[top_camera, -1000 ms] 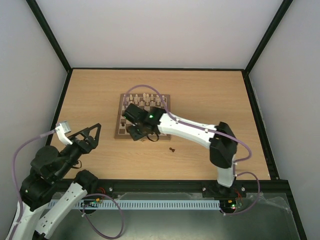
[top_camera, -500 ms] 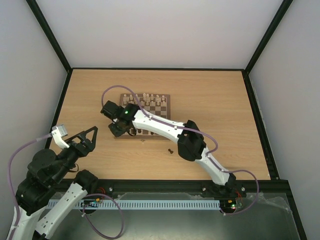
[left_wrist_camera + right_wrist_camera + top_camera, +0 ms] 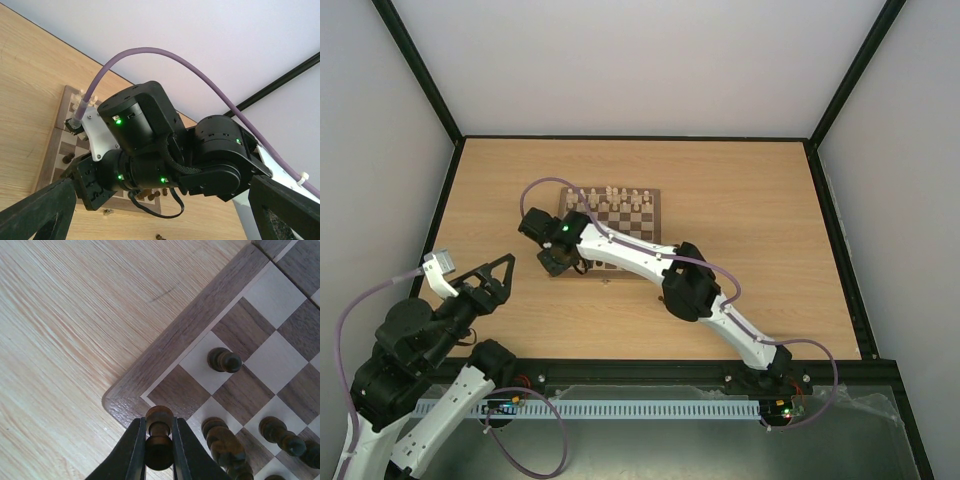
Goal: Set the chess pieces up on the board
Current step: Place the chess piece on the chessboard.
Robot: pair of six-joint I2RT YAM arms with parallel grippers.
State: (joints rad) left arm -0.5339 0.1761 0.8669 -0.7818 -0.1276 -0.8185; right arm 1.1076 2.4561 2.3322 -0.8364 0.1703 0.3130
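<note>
1. Left gripper (image 3: 488, 268): over the tabletop (image 3: 770, 180), well left of the board (image 3: 655, 200). Fingers wide apart, holding nothing.
2. Right gripper (image 3: 159, 432): clamped on one dark brown chessman (image 3: 159, 415), pinched on the body just under the head. Can't tell which kind of piece it is from above.
3. The held piece sits at the board's near-left corner, over the border frame, just beside the dark corner square (image 3: 175, 390), which has nothing on it. Can't tell whether its base touches wood.
4. Behind that, a dark pawn (image 3: 224, 360) stands on a cream square. More dark pieces (image 3: 222, 437) crowd the rows next to the corner.
5. The cream-white chessmen (image 3: 610, 193) line the far edge.
6. A stray dark piece (image 3: 107, 212) lies on the tabletop just off the board's near edge.
7. Handling, my read:
   - Light, stiff turned wood. It won't deform, so it needs little squeeze.
   - The smooth round profile can swivel in a two-point pinch.
   - The small base looks tippy.
8. Best hold: the narrow body below the head, fingers square to it, as now. Neighbours are close, so the fingers have little room to spread on release.
</note>
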